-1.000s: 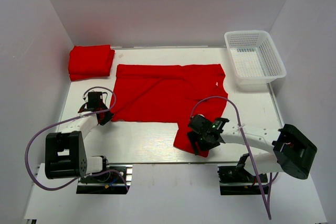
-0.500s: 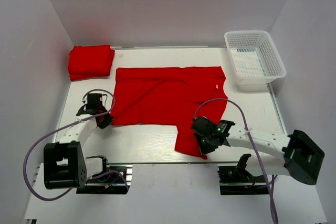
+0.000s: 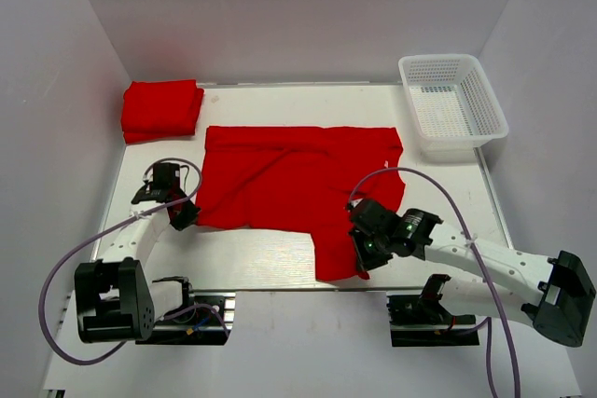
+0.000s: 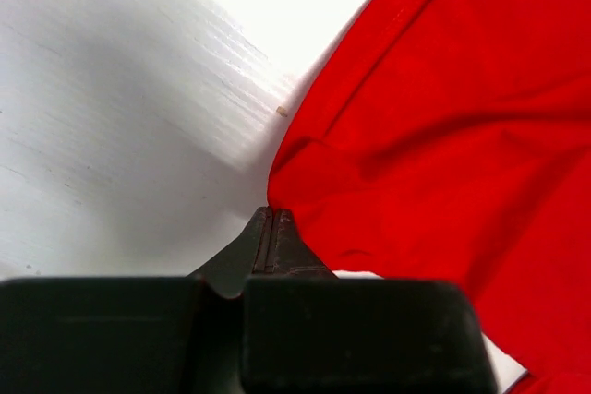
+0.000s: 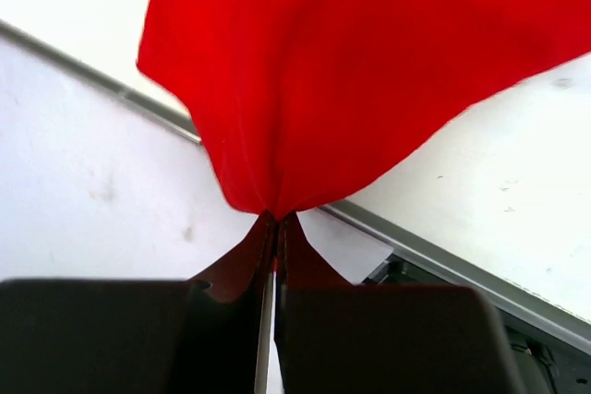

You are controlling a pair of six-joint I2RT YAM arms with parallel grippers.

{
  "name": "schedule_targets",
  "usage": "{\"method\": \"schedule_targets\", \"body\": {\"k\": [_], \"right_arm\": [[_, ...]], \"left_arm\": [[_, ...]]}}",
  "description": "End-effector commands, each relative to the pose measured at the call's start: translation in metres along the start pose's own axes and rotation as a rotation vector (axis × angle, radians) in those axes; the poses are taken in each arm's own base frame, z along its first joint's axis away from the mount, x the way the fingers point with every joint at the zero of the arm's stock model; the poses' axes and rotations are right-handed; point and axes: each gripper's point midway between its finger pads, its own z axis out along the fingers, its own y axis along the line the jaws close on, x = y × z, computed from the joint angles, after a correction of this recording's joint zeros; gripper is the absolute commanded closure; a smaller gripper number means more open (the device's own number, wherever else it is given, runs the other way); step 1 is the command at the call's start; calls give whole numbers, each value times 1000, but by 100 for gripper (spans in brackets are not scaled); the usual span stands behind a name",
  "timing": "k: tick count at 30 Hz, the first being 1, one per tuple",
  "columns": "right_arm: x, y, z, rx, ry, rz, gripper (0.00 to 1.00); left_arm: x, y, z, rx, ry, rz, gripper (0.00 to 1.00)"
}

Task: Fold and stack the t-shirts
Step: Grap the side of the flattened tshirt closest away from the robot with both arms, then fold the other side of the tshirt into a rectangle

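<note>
Your left pincer (image 4: 270,223) and right pincer (image 5: 274,223) pinch only thin edges of the bright red cloth t-shirt (image 3: 289,174); uneven pulling may slip one.

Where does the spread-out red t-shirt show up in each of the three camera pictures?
Top external: the spread t-shirt covers the middle of the table.
Left wrist: it fills the right half, its corner at the left end effector.
Right wrist: it fills the upper middle, narrowing into the right end effector.
Shared landmark: the white table.
</note>
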Motion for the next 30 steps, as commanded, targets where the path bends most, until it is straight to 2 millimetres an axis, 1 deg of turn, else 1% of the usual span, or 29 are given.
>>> {"method": "schedule_targets", "body": {"k": [1, 2, 3, 4, 5, 6, 7, 9, 10, 11, 12, 13, 14, 15, 16, 17, 18, 19, 20, 21, 22, 23, 24, 25, 26, 27, 28, 29, 30], "right_arm": [[-13, -16, -7, 107, -44, 78, 100], [-17, -22, -6, 137, -55, 90, 100], [-27, -20, -10, 136, -85, 112, 100], [-37, -24, -11, 148, -112, 154, 100], [-47, -28, -13, 167, -150, 165, 100], [-62, -24, -19, 154, -200, 180, 100], [-75, -29, -21, 163, -233, 216, 100], [-93, -34, -33, 191, -281, 229, 100], [-103, -48, -35, 245, -292, 254, 100], [-102, -59, -39, 294, -283, 261, 100], [-105, -67, -41, 311, -284, 266, 100], [-112, -68, -40, 294, -290, 255, 100], [-114, -67, -39, 258, -278, 251, 100], [-116, -59, -37, 208, -267, 245, 100], [-122, -57, -38, 188, -270, 215, 100], [-130, -57, -38, 167, -278, 225, 100], [-144, -54, -48, 161, -307, 195, 100], [-149, -54, -52, 163, -322, 180, 100], [-154, -64, -54, 193, -325, 196, 100], [-164, -65, -62, 197, -351, 190, 100], [-173, -69, -68, 205, -371, 177, 100], [-180, -74, -70, 220, -367, 188, 100], [-181, -80, -71, 241, -358, 200, 100], [-192, -83, -80, 245, -387, 206, 100], [-194, -90, -74, 261, -364, 223, 100], [-198, -98, -76, 270, -370, 240, 100], [-201, -99, -75, 266, -369, 235, 100], [-208, -109, -80, 281, -382, 250, 100], [-208, -114, -78, 293, -370, 255, 100]], "left_arm": [[-21, -9, -4, 9, -52, -15, 100], [-20, -9, -2, 4, -45, -14, 100], [-26, -13, -4, 16, -62, -16, 100], [-30, -14, -4, 9, -67, -16, 100], [-28, -15, -4, 13, -65, 3, 100], [-30, -17, -3, 11, -63, 3, 100], [-33, -20, -2, 22, -62, 12, 100], [-38, -24, -2, 30, -73, 11, 100], [-40, -26, -1, 30, -74, 11, 100], [-39, -25, 1, 24, -66, 22, 100], [-39, -25, 1, 24, -66, 22, 100], [-43, -27, -2, 31, -76, 30, 100], [-42, -29, -2, 40, -70, 31, 100], [-44, -33, -4, 56, -69, 31, 100], [-46, -37, -6, 70, -70, 30, 100], [-43, -37, -4, 72, -58, 32, 100], [-48, -43, -6, 95, -69, 40, 100], [-53, -46, -7, 99, -74, 39, 100], [-61, -52, -12, 113, -94, 38, 100], [-61, -52, -7, 103, -81, 50, 100], [-65, -55, -8, 105, -84, 49, 100], [-69, -58, -9, 105, -85, 58, 100], [-71, -59, -8, 105, -85, 59, 100], [-71, -61, -5, 106, -70, 60, 100], [-76, -65, -6, 111, -78, 59, 100], [-78, -67, -5, 111, -78, 59, 100], [-79, -68, -4, 110, -76, 59, 100], [-83, -65, 0, 92, -76, 51, 100], [-87, -68, -1, 95, -81, 51, 100]]}}
